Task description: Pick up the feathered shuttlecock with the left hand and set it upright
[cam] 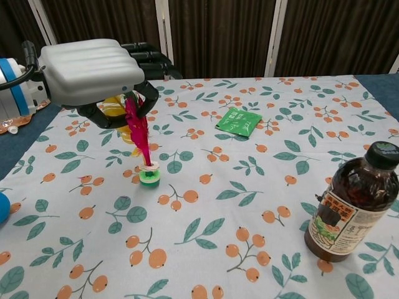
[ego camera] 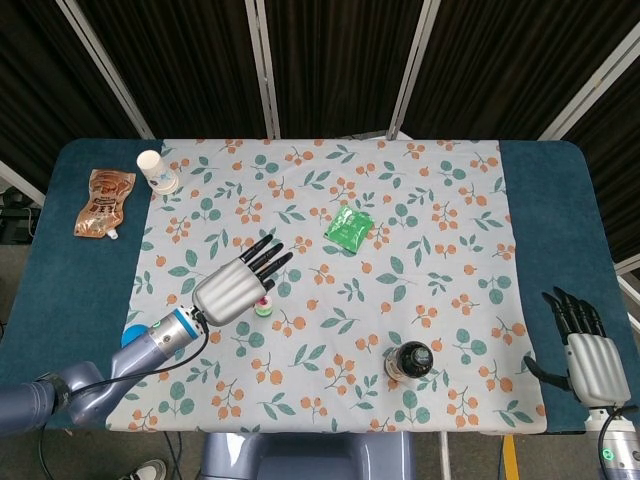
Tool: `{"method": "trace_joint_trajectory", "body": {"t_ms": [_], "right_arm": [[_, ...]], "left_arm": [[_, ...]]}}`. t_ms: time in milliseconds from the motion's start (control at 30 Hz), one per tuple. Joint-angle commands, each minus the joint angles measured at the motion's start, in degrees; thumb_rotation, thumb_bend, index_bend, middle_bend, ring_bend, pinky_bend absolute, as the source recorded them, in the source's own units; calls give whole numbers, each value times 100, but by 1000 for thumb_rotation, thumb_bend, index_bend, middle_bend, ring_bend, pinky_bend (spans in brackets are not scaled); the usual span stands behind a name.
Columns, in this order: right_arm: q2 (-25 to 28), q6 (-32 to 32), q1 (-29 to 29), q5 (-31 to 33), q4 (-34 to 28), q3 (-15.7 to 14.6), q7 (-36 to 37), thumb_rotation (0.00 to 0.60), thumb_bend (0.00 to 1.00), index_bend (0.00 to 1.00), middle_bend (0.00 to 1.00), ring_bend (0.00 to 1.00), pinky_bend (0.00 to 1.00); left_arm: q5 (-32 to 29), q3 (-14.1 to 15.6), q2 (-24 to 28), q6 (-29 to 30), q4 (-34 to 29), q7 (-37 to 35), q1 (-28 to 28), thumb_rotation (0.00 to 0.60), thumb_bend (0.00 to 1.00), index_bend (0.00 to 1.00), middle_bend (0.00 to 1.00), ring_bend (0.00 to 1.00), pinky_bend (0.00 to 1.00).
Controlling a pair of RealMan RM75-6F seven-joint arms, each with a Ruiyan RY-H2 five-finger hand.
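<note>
The feathered shuttlecock [cam: 139, 140] has pink and yellow feathers and a green base [ego camera: 264, 305]. It stands upright, base down, at or just above the floral cloth [cam: 249, 205]; I cannot tell whether it touches. My left hand [cam: 93, 71] is over it and holds the tops of the feathers under its palm, dark fingers reaching forward. In the head view the left hand [ego camera: 235, 285] covers the feathers and only the base shows. My right hand [ego camera: 585, 350] is held above the table's front right edge, fingers straight and holding nothing.
A dark drink bottle [cam: 352, 202] stands front right, also seen from above [ego camera: 410, 360]. A green packet [cam: 239, 121] lies mid-cloth. A paper cup [ego camera: 155, 170] and a brown pouch [ego camera: 103, 202] are at the far left. A blue ball [ego camera: 135, 335] sits front left.
</note>
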Motion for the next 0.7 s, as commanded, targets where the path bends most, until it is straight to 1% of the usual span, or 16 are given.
{"method": "trace_joint_trajectory", "body": {"t_ms": [33,200,400,500,700], "right_arm": [[-1,-2,1,0,-1,0,-3,600,135,82,0,0,0],[-1,-4,1,1,-2,-1,-5,600,134,83,0,0,0],[-3,3,-1,-5,2,0,-11,600,134,82,0,0,0],[-7,5,-1,-3,4,2,-15,600,134,83,0,0,0],[-13,20,-7,-13,2,-1,-35,600,134,82,0,0,0]], "left_arm": [[38,29,-6,2,4,-7,24,600,498,607,73,0,31],[89,60,-18,10,4,-22,63,600,499,605,73,0,31],[120,79,23,-36,-25,-13,84,600,466,536,60,0,31],[133,91,56,-48,-70,-24,99,600,428,476,52,0,28],[178,82,110,19,-177,-36,149,600,387,316,20,0,12]]}}
